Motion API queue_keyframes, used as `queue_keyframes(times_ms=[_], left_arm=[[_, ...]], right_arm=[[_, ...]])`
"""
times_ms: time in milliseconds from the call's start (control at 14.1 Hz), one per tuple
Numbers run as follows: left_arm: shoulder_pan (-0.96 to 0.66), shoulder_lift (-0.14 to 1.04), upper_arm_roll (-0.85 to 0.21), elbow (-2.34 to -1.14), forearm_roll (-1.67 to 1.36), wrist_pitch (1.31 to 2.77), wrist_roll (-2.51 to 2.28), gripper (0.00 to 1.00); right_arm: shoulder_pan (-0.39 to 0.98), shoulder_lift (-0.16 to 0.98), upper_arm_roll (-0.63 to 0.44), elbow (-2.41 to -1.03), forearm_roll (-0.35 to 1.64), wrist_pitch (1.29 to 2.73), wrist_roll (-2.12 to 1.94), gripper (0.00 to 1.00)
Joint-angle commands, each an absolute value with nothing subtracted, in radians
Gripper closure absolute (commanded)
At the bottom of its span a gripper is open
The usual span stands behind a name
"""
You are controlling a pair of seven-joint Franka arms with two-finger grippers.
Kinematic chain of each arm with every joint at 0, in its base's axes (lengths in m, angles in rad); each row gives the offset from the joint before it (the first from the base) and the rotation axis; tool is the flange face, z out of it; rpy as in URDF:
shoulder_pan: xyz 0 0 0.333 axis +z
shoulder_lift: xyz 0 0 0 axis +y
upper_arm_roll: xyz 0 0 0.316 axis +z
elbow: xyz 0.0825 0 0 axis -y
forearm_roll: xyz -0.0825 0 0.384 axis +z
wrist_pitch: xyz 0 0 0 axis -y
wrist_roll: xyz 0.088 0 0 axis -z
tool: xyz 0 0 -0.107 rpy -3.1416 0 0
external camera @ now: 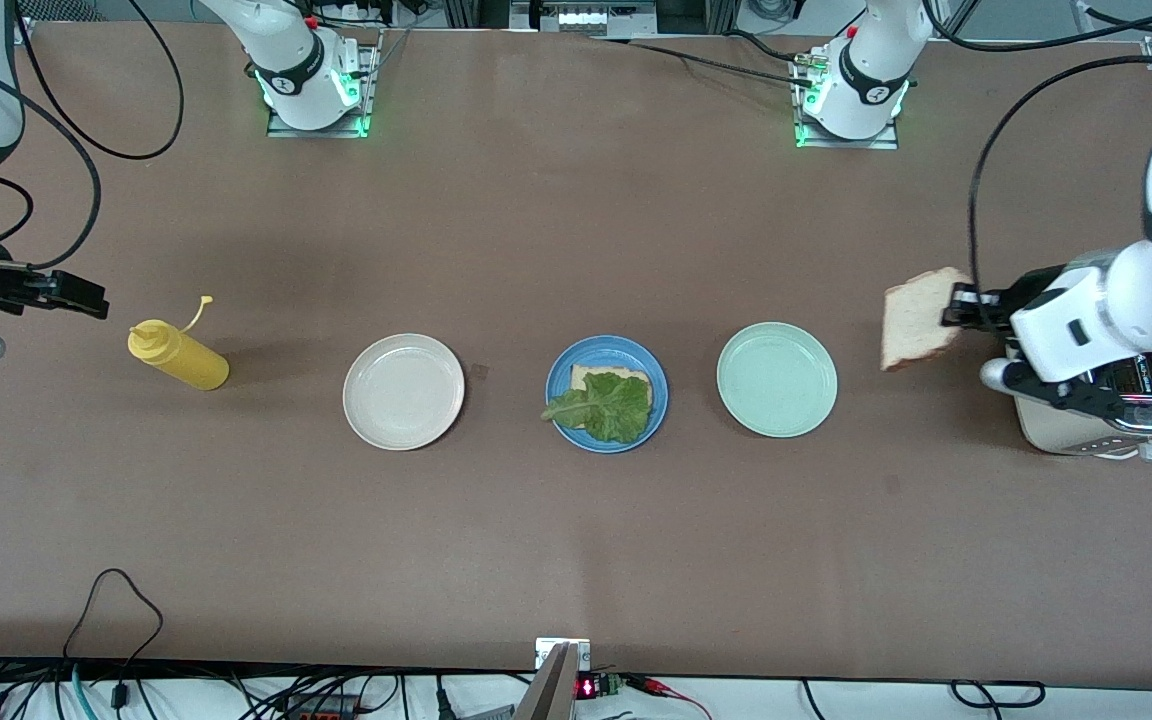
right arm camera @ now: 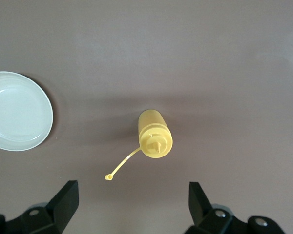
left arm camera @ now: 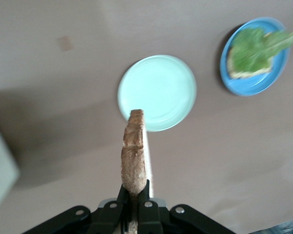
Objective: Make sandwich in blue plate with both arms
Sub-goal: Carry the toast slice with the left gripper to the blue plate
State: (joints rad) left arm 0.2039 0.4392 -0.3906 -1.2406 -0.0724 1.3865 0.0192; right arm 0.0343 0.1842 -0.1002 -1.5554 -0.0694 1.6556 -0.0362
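Left gripper (external camera: 954, 305) clamped on 1 upright bread slice (external camera: 918, 318), in the air between toaster (external camera: 1106, 420) and pale green plate (external camera: 776, 379). Right gripper (right arm camera: 132, 202) fingers spread wide, holding nothing — waits over the yellow bottle (right arm camera: 155, 134). Blue plate (external camera: 562, 365) mid-table — 1 bread slice with lettuce leaf (external camera: 608, 404) on top. Cream plate (external camera: 403, 391) beside.

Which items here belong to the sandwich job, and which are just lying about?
Job: blue plate with bread and lettuce; bread slice in left gripper.
Lying about: mustard bottle near open right gripper, cream plate, green plate, toaster.
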Motion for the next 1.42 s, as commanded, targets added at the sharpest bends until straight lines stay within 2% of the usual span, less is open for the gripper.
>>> queue_keyframes(times_ms=[0, 425, 778, 920, 1345], left_arm=[[0.149, 0.468, -0.39, -1.281, -0.146, 1.485, -0.084, 0.99], [-0.104, 0.616, -0.39, -1.279, -0.153, 1.839, -0.418, 0.99], [-0.205, 0.762, -0.39, -1.278, -0.257, 2.161, -0.483, 0.99], [-0.228, 0.798, -0.39, -1.273, -0.304, 2.229, -0.483, 0.99], [-0.264, 0.813, -0.39, -1.278, -0.324, 2.249, -0.471, 0.99]], right_arm=[[0.117, 0.14, -0.164, -1.572, -0.06, 1.623, -0.02, 0.0], [0.106, 0.103, -0.153, -1.605, -0.061, 1.618, -0.019, 0.0], [0.081, 0.101, -0.121, -1.598, -0.057, 1.606, -0.029, 0.0], [0.02, 0.101, -0.063, -1.597, -0.055, 1.606, -0.029, 0.0], [0.023, 0.103, -0.058, -1.595, -0.058, 1.601, -0.029, 0.0]])
